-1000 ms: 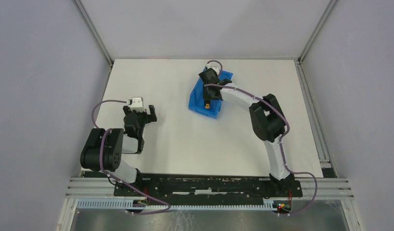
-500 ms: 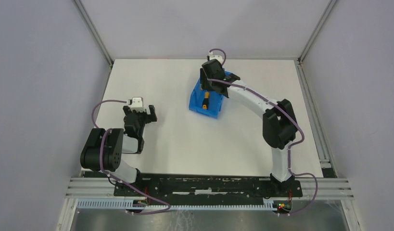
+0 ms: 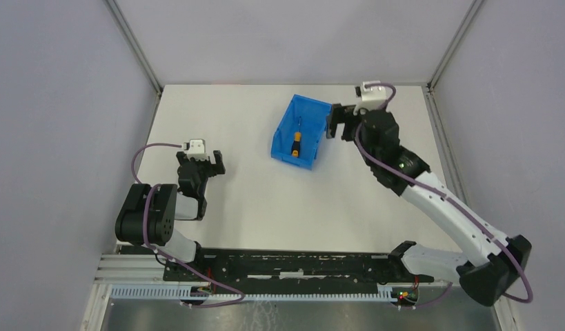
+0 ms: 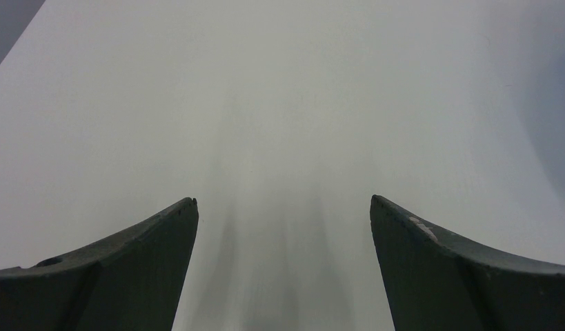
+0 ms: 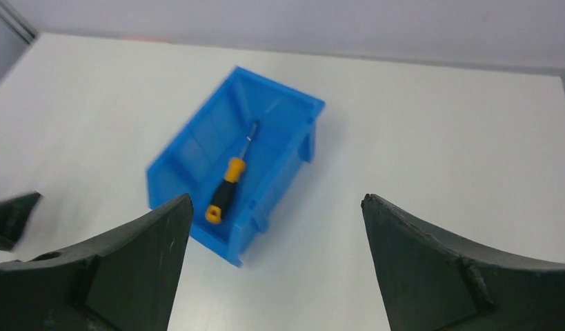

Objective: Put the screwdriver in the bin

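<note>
The blue bin (image 3: pixel 283 135) stands on the white table at the far middle. Inside it lies the screwdriver (image 3: pixel 296 143), orange-and-black handle toward the near side. In the right wrist view the bin (image 5: pixel 200 134) holds the screwdriver (image 5: pixel 226 191) flat on its floor, thin shaft pointing to the back wall. My right gripper (image 3: pixel 339 129) hangs just right of the bin, raised above the table; it is open and empty (image 5: pixel 276 198). My left gripper (image 3: pixel 202 164) is far off at the left, open over bare table (image 4: pixel 283 200).
Metal frame posts and grey walls close in the table (image 3: pixel 252 207) on the left, back and right. The arms' base rail (image 3: pixel 293 265) runs along the near edge. Nothing else lies on the white surface.
My right gripper opened, let go of the screwdriver in the bin, and swung up and to the right, off the bin. The left arm has not moved.
</note>
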You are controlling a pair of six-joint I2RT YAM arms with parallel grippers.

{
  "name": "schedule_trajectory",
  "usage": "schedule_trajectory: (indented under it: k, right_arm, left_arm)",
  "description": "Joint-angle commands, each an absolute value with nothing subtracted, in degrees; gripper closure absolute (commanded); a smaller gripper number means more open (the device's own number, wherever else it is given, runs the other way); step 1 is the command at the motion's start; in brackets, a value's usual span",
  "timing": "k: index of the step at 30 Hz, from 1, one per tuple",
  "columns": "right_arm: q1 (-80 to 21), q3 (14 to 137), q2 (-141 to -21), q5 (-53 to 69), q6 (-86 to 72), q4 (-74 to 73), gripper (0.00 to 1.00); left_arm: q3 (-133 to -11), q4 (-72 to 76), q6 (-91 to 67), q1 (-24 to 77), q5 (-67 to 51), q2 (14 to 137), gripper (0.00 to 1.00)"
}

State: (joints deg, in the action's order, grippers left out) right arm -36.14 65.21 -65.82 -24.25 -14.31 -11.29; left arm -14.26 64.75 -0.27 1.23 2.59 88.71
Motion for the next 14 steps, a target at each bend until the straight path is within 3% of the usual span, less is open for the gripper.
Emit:
schedule_trajectory:
  k: [1, 8, 14]
  right_arm:
    - [-35.9, 43.7, -56.1, -30.9, -9.2, -0.8, 0.02]
    - [-35.9, 18.8, -45.2, -35.2, -10.0, 8.7, 0.02]
    - [-35.9, 11.7, -43.4, -35.4, -11.6, 12.5, 0.02]
  left_arm:
    - [-14.5, 66.2, -1.5, 1.0, 2.2, 87.8, 0.0]
    - [-14.5, 66.2, -1.5, 1.0, 2.2, 87.8, 0.0]
    - [-14.5, 66.3, -1.5, 1.0, 2.2, 87.8, 0.0]
